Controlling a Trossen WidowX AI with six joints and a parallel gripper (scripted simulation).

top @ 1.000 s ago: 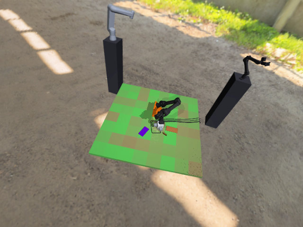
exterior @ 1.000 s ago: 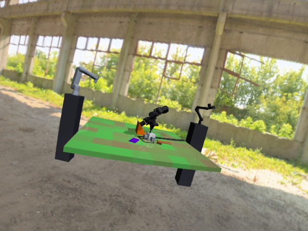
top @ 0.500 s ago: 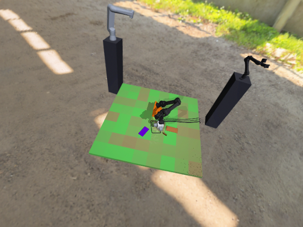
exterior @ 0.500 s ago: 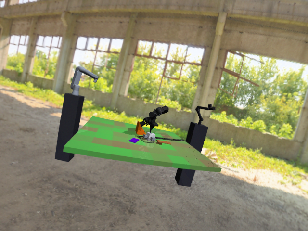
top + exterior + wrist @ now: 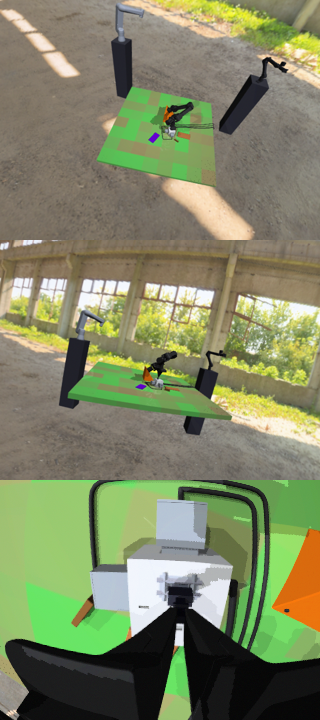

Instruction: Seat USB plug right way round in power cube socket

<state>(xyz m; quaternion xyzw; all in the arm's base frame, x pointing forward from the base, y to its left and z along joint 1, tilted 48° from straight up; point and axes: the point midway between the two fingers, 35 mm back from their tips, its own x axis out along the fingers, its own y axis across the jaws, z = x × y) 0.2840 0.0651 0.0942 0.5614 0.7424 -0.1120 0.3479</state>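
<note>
The white power cube (image 5: 171, 131) (image 5: 158, 382) (image 5: 150, 580) stands on the table, with grey plug blocks (image 5: 181, 522) (image 5: 109, 589) on two of its sides. A small dark USB plug (image 5: 180, 596) is over the socket on the cube's top, amid light grey outlines. My gripper (image 5: 180, 615) (image 5: 158, 377) points down at the cube's top and is shut on the USB plug. The fingertips hide part of the plug and the socket. How deep the plug sits and which way round it is cannot be told.
Black cables (image 5: 192, 126) (image 5: 266, 535) loop around the cube and run to the table's edge. An orange wedge-like object (image 5: 167, 114) (image 5: 146, 374) (image 5: 302, 587) stands near the arm. A purple plate (image 5: 154, 137), an orange-brown plate (image 5: 184, 135) and a small brown piece (image 5: 176, 140) lie nearby.
</note>
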